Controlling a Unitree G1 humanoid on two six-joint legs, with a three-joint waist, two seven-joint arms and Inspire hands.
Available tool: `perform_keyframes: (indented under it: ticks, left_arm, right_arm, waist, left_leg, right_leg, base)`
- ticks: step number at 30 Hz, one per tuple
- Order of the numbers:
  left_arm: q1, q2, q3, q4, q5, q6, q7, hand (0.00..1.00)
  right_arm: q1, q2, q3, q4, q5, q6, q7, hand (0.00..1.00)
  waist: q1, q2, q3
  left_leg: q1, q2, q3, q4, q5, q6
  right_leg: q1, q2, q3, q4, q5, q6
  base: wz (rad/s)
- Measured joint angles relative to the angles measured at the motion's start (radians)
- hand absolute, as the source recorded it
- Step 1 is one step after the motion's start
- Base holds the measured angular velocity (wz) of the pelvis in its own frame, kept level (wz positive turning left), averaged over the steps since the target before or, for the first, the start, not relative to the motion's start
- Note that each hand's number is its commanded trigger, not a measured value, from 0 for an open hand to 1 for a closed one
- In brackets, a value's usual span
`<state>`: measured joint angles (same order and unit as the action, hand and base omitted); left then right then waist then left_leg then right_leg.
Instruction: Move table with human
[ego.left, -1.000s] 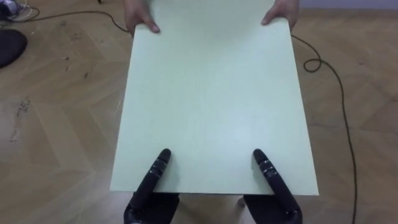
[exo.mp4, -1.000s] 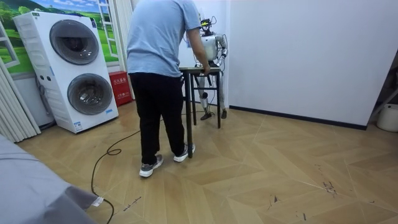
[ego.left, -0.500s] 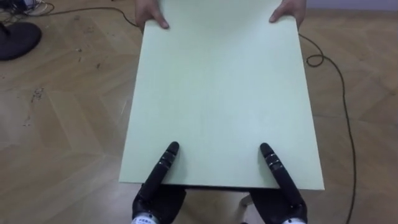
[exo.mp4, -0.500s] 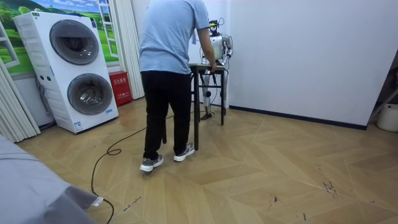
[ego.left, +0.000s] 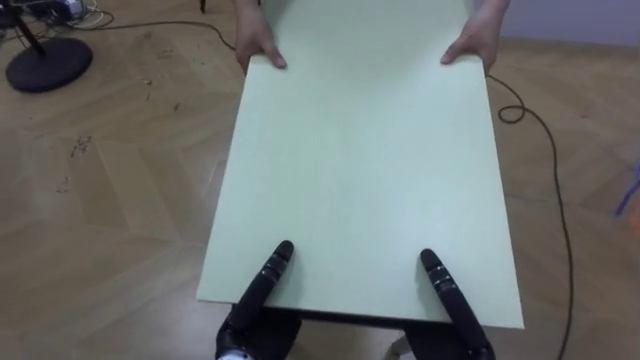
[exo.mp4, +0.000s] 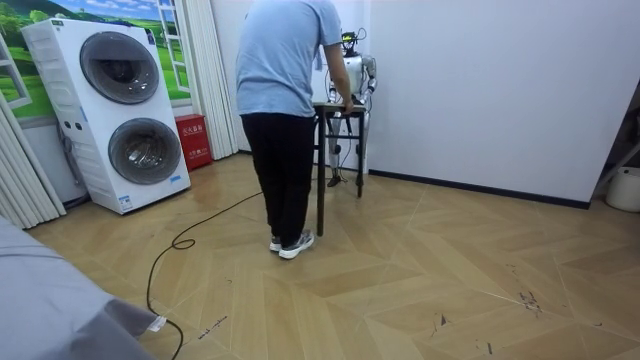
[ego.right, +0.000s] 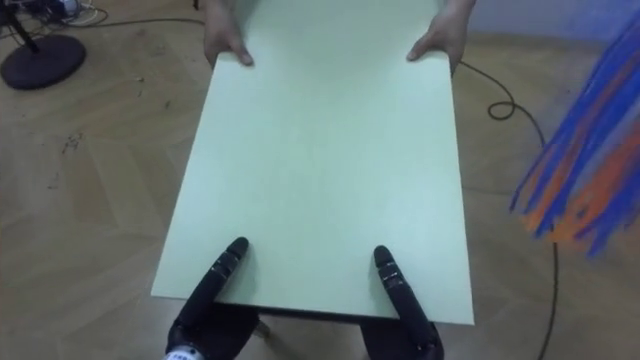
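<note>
The robot's left hand (ego.left: 262, 295) and right hand (ego.left: 450, 300) are each clamping the near edge of the table (ego.left: 360, 170), thumbs lying on top. A person (exo.mp4: 285, 100) is gripping its far edge.

My left hand (ego.left: 268, 278) and right hand (ego.left: 440, 285) sit at the table's (ego.left: 360, 170) near edge. A person's hands (ego.left: 260, 45) are at its far edge. A round stand base (ego.left: 48, 68) lies on the floor, far left.

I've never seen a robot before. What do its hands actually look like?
Each robot hand is black and slim, built of short jointed segments that end in a rounded tip, slightly glossy at the joints. The left robot hand has a small white tag low at its back; the right robot hand otherwise looks the same.
</note>
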<state>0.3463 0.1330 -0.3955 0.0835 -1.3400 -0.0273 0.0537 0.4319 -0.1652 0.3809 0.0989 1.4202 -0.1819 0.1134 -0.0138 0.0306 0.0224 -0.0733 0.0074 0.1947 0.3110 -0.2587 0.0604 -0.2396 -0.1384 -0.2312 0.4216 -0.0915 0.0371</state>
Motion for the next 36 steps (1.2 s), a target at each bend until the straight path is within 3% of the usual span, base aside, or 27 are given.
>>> perform_keyframes:
  ticks: [4, 8, 14, 18, 26, 30, 33, 36]
  left_arm:
    - [0.004, 0.022, 0.000, -0.015, -0.001, -0.005, -0.003, 1.00]
    - [0.005, 0.040, 0.000, -0.025, 0.000, -0.006, -0.004, 1.00]
    - [0.009, 0.042, 0.001, -0.026, 0.000, -0.012, -0.012, 1.00]
    - [0.010, 0.042, 0.002, -0.026, -0.002, -0.015, -0.015, 1.00]
    - [0.035, 0.029, 0.003, -0.026, -0.009, -0.034, -0.043, 1.00]
    - [0.042, 0.031, 0.004, -0.030, -0.041, -0.048, -0.051, 1.00]
    - [0.054, 0.034, 0.012, -0.030, -0.057, -0.058, -0.061, 1.00]
    - [0.066, 0.036, 0.015, -0.030, -0.062, -0.062, -0.060, 1.00]
  right_arm:
    - [-0.001, -0.001, 0.018, 0.000, 0.021, -0.013, 0.000, 1.00]
    - [-0.002, -0.009, 0.030, 0.005, 0.036, -0.017, 0.004, 1.00]
    - [-0.007, -0.008, 0.029, 0.013, 0.036, -0.011, 0.015, 1.00]
    - [-0.011, -0.007, 0.028, 0.013, 0.033, -0.009, 0.016, 1.00]
    - [-0.022, -0.011, 0.027, 0.012, 0.005, -0.012, 0.041, 1.00]
    - [-0.047, -0.030, 0.029, 0.013, -0.003, 0.010, 0.040, 1.00]
    - [-0.077, -0.036, 0.030, 0.032, -0.020, 0.034, 0.041, 1.00]
    - [-0.076, -0.030, 0.029, 0.039, -0.030, 0.049, 0.040, 1.00]
  waist:
    - [0.011, -0.018, -0.0009]
    - [0.034, -0.021, 0.0000]
    - [0.050, -0.027, 0.0041]
    - [0.059, -0.033, 0.0078]
    - [0.083, -0.037, 0.0064]
    - [0.096, -0.035, 0.0058]
    - [0.101, -0.025, 0.0057]
    - [0.097, -0.011, 0.0055]
  left_leg:
    - [0.000, 0.017, 0.019, -0.029, 0.024, -0.006]
    - [0.004, 0.032, 0.018, -0.058, 0.046, -0.024]
    - [0.015, 0.040, 0.011, -0.080, 0.057, -0.039]
    - [0.013, 0.045, 0.004, -0.086, 0.058, -0.042]
    - [-0.004, 0.050, -0.022, -0.087, 0.058, -0.046]
    - [-0.017, 0.049, -0.038, -0.079, 0.058, -0.047]
    - [-0.021, 0.050, -0.052, -0.070, 0.058, -0.047]
    - [-0.023, 0.048, -0.095, -0.054, 0.056, -0.049]
  right_leg:
    - [0.006, 0.021, -0.004, -0.050, 0.031, -0.015]
    - [0.025, 0.056, -0.004, -0.132, 0.071, -0.031]
    - [0.044, 0.077, -0.010, -0.178, 0.074, -0.037]
    - [0.047, 0.082, -0.019, -0.186, 0.072, -0.041]
    - [0.047, 0.086, -0.049, -0.202, 0.069, -0.045]
    - [0.047, 0.082, -0.066, -0.201, 0.067, -0.047]
    - [0.060, 0.078, -0.078, -0.201, 0.065, -0.046]
    - [0.094, 0.068, -0.130, -0.199, 0.052, -0.044]
  base:
    - [-0.09]
    - [-0.10]
    - [0.01]
    - [0.06]
    - [0.10]
    - [0.15]
    - [0.20]
    - [0.52]
